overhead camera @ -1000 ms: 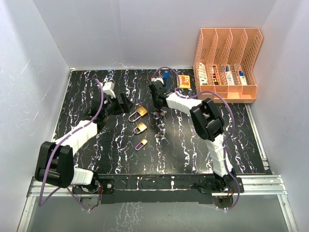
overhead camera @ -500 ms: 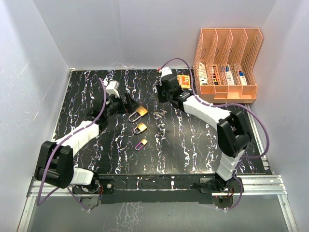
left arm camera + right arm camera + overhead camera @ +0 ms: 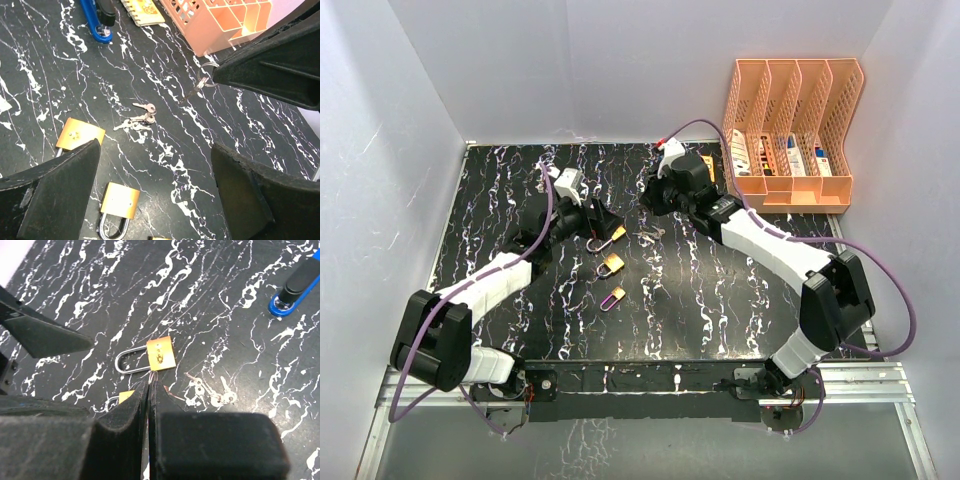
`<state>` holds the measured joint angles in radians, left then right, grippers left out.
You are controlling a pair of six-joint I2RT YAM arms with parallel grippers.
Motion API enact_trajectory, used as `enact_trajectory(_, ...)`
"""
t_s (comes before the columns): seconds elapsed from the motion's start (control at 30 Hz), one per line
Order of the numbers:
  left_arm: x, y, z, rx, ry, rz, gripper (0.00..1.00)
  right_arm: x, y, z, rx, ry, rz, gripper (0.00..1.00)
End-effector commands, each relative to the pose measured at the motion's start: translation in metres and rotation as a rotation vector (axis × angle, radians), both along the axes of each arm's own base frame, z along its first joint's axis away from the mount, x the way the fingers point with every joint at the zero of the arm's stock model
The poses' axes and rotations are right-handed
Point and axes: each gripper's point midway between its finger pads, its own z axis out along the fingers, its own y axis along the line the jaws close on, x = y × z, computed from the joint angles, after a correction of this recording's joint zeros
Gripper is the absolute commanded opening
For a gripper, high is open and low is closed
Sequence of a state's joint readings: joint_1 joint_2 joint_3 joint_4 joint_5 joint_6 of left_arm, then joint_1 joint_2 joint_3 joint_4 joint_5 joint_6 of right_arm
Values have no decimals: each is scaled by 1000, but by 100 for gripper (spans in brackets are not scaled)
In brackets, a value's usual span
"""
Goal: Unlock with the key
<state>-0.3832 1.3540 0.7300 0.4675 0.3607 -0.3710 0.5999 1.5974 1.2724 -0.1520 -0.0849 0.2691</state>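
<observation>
Black marbled table [image 3: 740,300] was left largely bare toward its near edge and sides, so room for moving was ample. Only the far right corner was taken up by the orange file rack [image 3: 790,130]. The left gripper [image 3: 602,220] was held spread wide above the largest padlock [image 3: 612,232], presumably to take the key from the right gripper. The right gripper [image 3: 655,197] was pinched shut on a ringed key [image 3: 192,92] just beyond that lock, probably for handing over. The middle padlock [image 3: 611,264] and smallest padlock [image 3: 616,297] were laid nearer, and loose keys [image 3: 650,235] between the grippers.
</observation>
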Motion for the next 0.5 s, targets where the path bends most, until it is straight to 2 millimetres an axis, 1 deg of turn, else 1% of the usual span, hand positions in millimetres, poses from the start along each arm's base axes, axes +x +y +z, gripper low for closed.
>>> enact_trajectory(0.0, -3, -11, 14, -17, -101, -82, 90, -7, 5, 44, 100, -86, 46, 0)
enact_trajectory(0.1, -4, -15, 20, -36, -151, -109, 91, -10, 5, 51, 107, -99, 63, 0)
enact_trajectory(0.13, -4, -18, 15, -37, -157, -124, 91, -12, 5, 52, 107, -102, 66, 0)
enact_trajectory(0.3, -8, -28, 18, -67, -229, -206, 91, -15, 0, 58, 100, -114, 75, 0)
enact_trajectory(0.47, -11, -36, 14, -66, -260, -275, 88, -17, -3, 63, 97, -121, 85, 0)
